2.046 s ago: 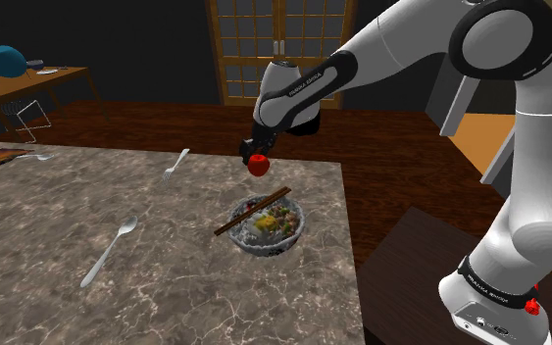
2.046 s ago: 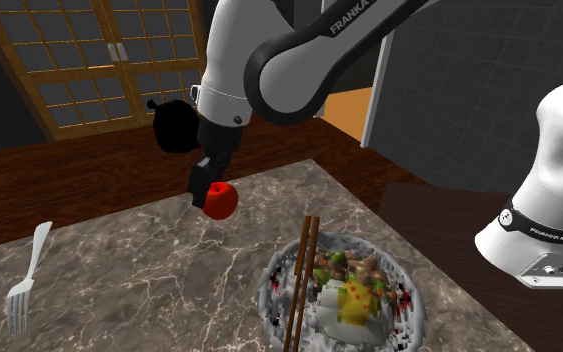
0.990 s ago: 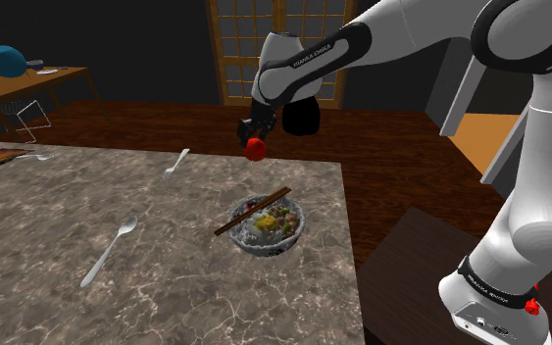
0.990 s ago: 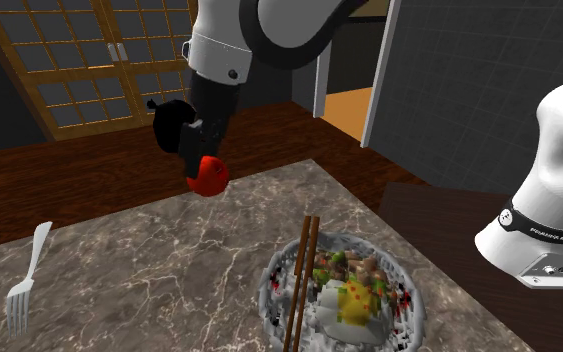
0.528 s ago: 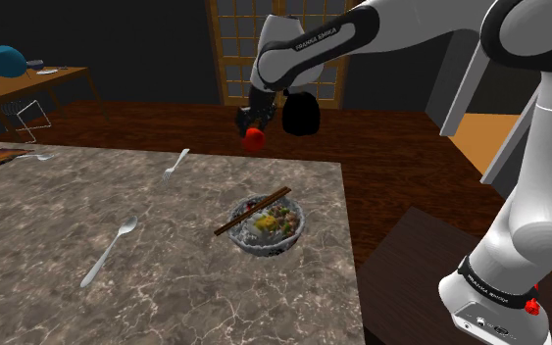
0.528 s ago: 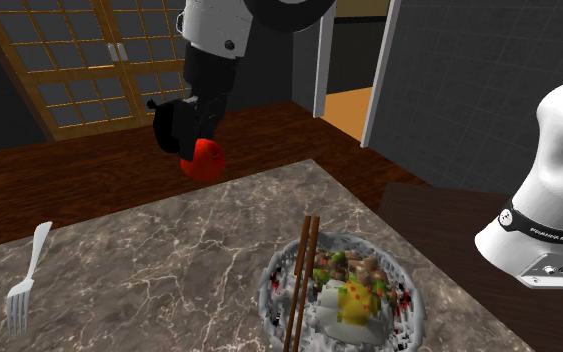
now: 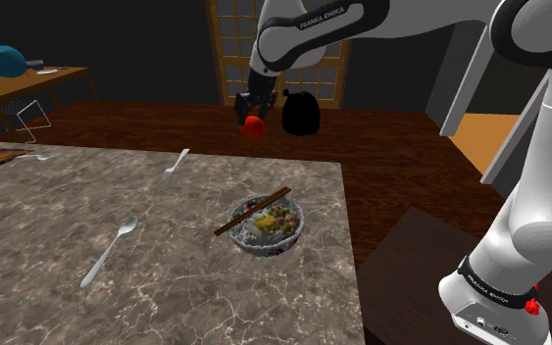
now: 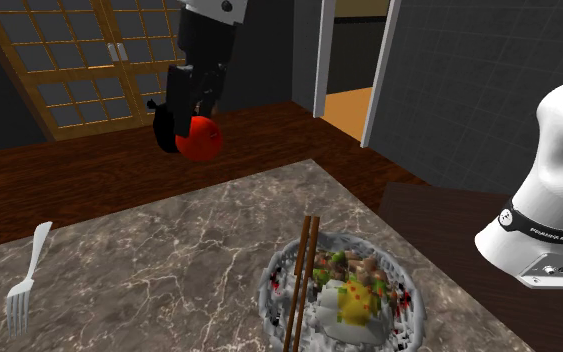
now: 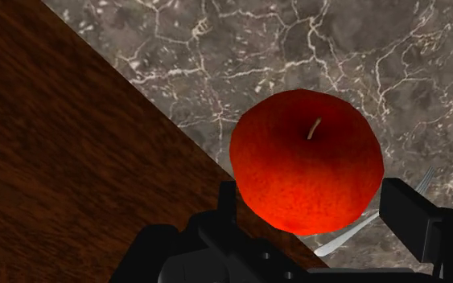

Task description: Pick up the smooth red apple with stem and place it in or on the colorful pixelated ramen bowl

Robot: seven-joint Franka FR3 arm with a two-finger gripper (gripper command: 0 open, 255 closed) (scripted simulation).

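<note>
A smooth red apple (image 9: 306, 167) with a short stem sits clasped between the two black fingers of my gripper (image 9: 309, 211). In the shoulder view the gripper (image 7: 253, 116) holds the apple (image 7: 253, 126) high above the far edge of the marble table (image 7: 68, 245). The second exterior view shows the apple (image 8: 204, 137) well above the table, up and to the left of the ramen bowl (image 8: 347, 291). The bowl (image 7: 267, 225) is full of coloured food, with brown chopsticks (image 7: 251, 211) lying across its rim.
A fork (image 7: 175, 164) lies on the table near its far edge and a spoon (image 7: 108, 252) lies towards the shoulder view's left. A wooden lattice door (image 7: 278, 39) stands behind. A second table (image 7: 28, 83) with chairs is at the far left. The dark stand (image 7: 430, 284) is at lower right.
The gripper has risen steadily with the apple in it, from just above the table beside the bowl to high over the table's far edge. The bowl and cutlery have stayed put.
</note>
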